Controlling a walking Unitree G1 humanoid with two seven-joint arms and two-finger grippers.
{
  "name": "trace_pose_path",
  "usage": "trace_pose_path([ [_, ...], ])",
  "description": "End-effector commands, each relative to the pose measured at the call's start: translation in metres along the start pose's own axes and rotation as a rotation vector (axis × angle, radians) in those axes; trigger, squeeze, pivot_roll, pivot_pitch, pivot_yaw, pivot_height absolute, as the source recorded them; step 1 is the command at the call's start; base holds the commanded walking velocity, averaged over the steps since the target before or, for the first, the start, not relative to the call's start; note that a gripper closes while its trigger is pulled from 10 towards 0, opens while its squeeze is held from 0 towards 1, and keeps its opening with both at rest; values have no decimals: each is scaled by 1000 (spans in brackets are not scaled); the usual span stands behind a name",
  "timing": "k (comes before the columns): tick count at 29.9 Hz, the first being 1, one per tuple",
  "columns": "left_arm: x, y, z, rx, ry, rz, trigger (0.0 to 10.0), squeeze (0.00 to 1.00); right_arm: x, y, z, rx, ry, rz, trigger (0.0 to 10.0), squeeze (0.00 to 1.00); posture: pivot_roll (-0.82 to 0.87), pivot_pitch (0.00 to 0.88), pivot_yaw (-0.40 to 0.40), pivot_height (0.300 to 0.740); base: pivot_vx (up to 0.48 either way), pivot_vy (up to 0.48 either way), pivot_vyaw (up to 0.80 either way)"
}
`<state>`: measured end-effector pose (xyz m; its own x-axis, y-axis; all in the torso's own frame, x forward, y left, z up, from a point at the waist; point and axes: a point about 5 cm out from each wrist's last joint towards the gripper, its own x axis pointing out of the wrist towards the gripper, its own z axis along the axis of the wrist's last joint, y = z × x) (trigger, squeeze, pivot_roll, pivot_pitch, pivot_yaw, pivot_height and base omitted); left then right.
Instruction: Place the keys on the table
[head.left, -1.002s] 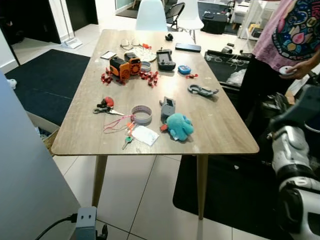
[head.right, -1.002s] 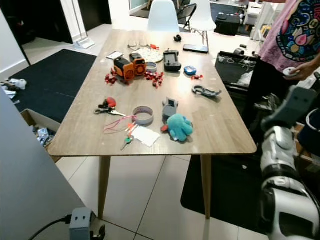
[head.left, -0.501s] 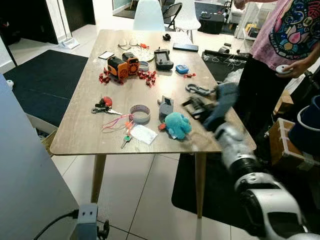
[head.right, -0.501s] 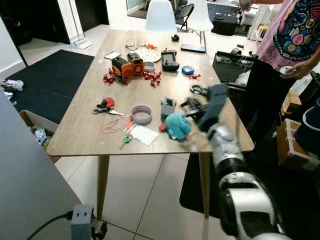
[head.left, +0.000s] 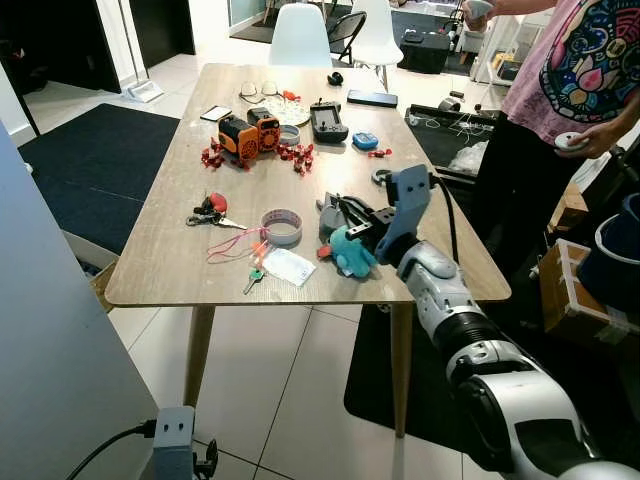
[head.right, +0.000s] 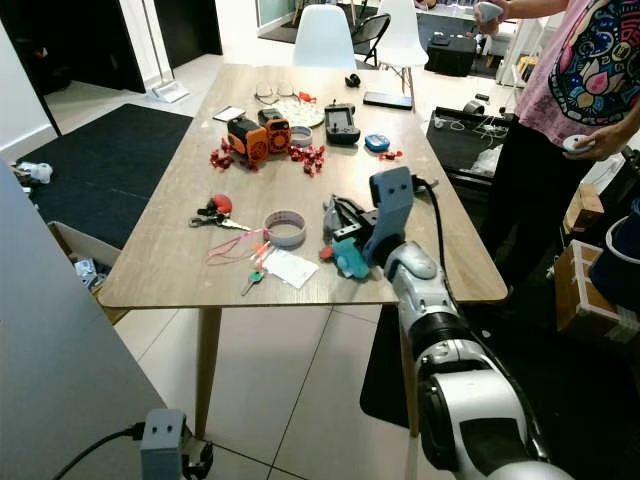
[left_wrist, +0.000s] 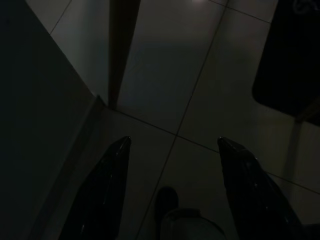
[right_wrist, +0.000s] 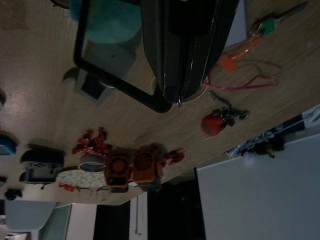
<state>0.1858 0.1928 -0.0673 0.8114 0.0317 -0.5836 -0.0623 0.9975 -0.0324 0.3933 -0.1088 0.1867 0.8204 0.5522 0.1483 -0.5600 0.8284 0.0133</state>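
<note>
The robot's right gripper (head.left: 345, 214), its two long black fingers pressed together with no gap and nothing between them, reaches over the light wood-grain table (head.left: 175, 235), its tips above a small grey boxy device (head.left: 331, 212) and just beside a fuzzy teal plush toy (head.left: 352, 252). Nothing is in its grasp.

The keys (head.left: 254, 277), a small bunch with a green-headed key, an orange tag and a thin pink cord looped loosely behind it, lie flat on the tabletop near the front edge, to the left of the gripper and well apart from it. A white paper card (head.left: 289, 267) rests just beside them, between keys and plush. A grey roll of tape (head.left: 281, 227) sits just behind the bunch, and a red-fobbed set of metal keys (head.left: 209, 212) lies further left.

The left gripper (left_wrist: 172, 190) hangs over dim tiled floor, its glossy fingers spread well apart and empty.

A person in a patterned pink shirt (head.left: 585, 70) stands beyond the table's right side.
</note>
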Motion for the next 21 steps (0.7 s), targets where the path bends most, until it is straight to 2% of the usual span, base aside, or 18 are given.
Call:
trace_pose_path([
  [1,-3,3,-5,-1,8,7,10000,0,-1,2,-6,-1,30,4,10000,0,39,64,-44,740,0,0,0],
  [10,-4,4,-6,5,19,4,10000,0,-3,-7,-9,15,40,-103,10000,0,37,65,-40,740,0,0,0],
  [14,-4,4,-7,7,25,4,10000,0,4,21,-12,21,33,128,10000,0,37,65,-41,740,0,0,0],
  [21,-4,4,-7,6,25,3,10000,0,3,42,-23,7,60,288,10000,0,35,65,-39,740,0,0,0],
])
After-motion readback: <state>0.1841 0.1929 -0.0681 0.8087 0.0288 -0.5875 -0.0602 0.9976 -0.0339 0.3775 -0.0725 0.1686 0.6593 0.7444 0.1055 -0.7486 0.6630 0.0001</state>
